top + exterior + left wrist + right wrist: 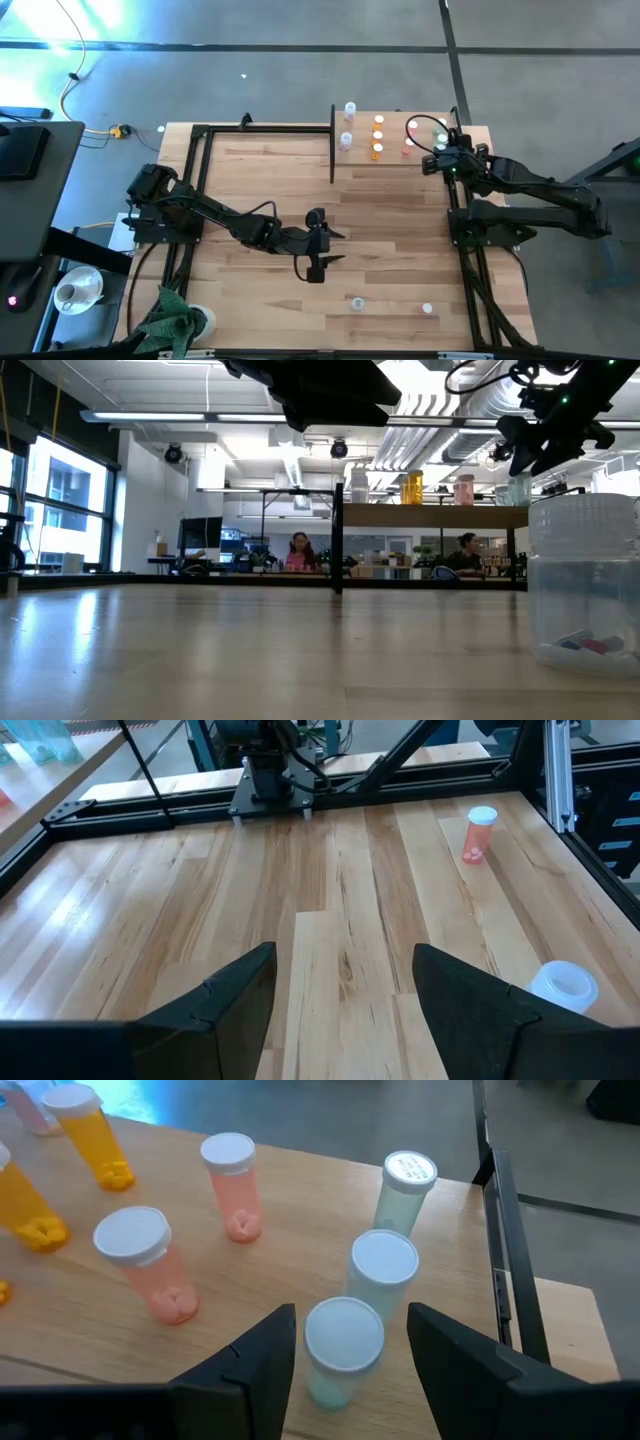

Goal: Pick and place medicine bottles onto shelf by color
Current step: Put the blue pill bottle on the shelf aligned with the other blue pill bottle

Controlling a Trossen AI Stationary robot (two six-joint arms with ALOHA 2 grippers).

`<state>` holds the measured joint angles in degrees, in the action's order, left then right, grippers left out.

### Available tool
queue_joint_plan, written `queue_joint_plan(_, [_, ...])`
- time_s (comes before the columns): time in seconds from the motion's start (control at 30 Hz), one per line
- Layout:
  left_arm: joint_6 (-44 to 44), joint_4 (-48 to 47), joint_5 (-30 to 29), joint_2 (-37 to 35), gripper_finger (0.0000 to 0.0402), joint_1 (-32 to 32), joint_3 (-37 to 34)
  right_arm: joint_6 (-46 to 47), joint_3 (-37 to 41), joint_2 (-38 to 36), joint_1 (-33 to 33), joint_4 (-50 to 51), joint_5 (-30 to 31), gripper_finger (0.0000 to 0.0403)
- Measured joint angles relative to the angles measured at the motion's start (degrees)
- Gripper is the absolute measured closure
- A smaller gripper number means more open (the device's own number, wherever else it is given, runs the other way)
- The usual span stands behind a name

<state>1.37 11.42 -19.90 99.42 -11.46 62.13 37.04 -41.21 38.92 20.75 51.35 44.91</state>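
The shelf (pixel 400 165) stands at the table's far right. On it, bottles stand upright in groups: white (pixel 347 139), orange (pixel 378 136), pink (pixel 232 1185) and green (pixel 405 1185). My right gripper (pixel 350 1320) hovers over the shelf's right end, open. Its fingers point toward the nearest green bottle (pixel 340 1348), which rests on its base, and do not touch it. My left gripper (pixel 345 990) is open above the middle of the table with nothing between its fingers. A pink bottle (pixel 478 833) and a clear bottle (pixel 565 985) stand on the table near its front edge.
Black metal posts (pixel 332 140) edge the shelf, and a black frame (pixel 195 180) runs along the table's sides. A green cloth (pixel 170 315) lies at the near left corner. Bare tabletop (pixel 270 180) spreads left of the shelf. People sit in the room beyond (pixel 298 552).
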Motion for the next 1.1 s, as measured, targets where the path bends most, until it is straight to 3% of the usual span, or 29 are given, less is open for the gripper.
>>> queue_joint_plan(1.1, [0.2, 0.0, 0.0, 0.0, 0.0177, 0.0, 0.0, 1.4, 0.0, 0.0, 0.0, 4.1, -0.2, 0.0218])
